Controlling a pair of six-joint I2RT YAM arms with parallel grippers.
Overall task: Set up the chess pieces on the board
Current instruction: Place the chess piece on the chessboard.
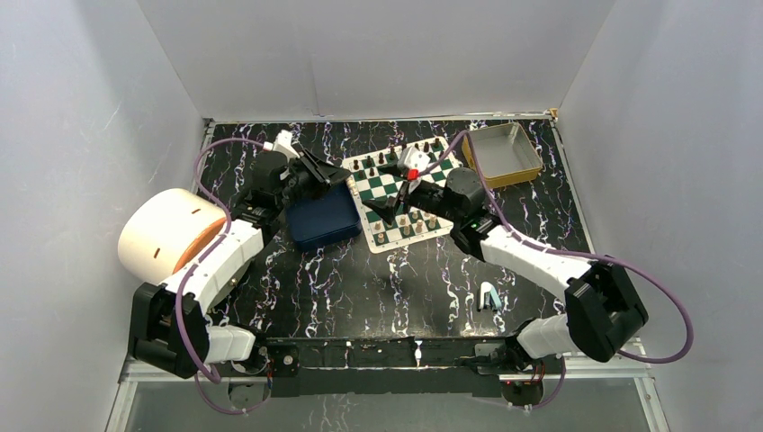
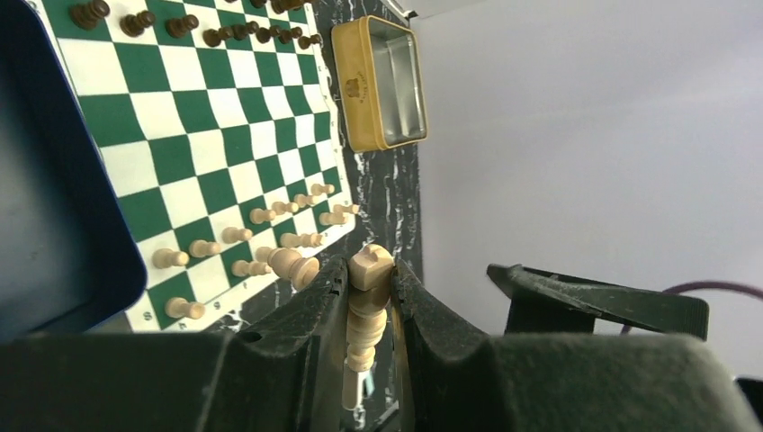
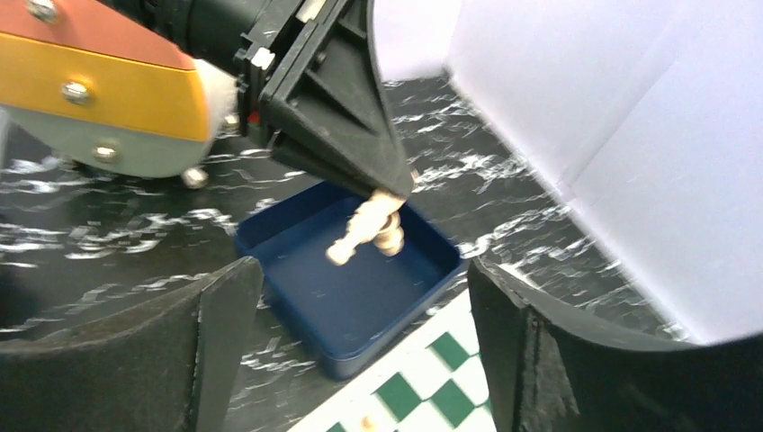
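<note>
The job looks well advanced. On the green-and-white checked board mat point(image 2: 207, 135) the dark brown chess pieces point(image 2: 225, 34) stand in rows along one edge. The cream wooden chess pieces point(image 2: 270, 216) fill most of two rows along the opposite edge, though the outer cream row shows gaps, so I judge a few cream figures remain to be placed. One of them, a tall cream chess piece point(image 2: 369, 301), is not on the board. It is clamped between the nearly closed fingers of the left pincer point(image 2: 369, 270), and in the right wrist view it hangs from the fingertips over the dark blue rectangular tray point(image 3: 351, 306), which sits on the black marbled desk point(image 1: 360, 288) just beside the board. A second pale shape shows close by the hanging piece, and I cannot tell whether it is another piece lying in the tray. The right pincer point(image 3: 362, 297) hovers over the board with its fingers spread wide, holding and touching nothing. The yellow-rimmed metal tin point(image 2: 382, 85) lies past the board's far corner and looks empty from the left wrist view.
</note>
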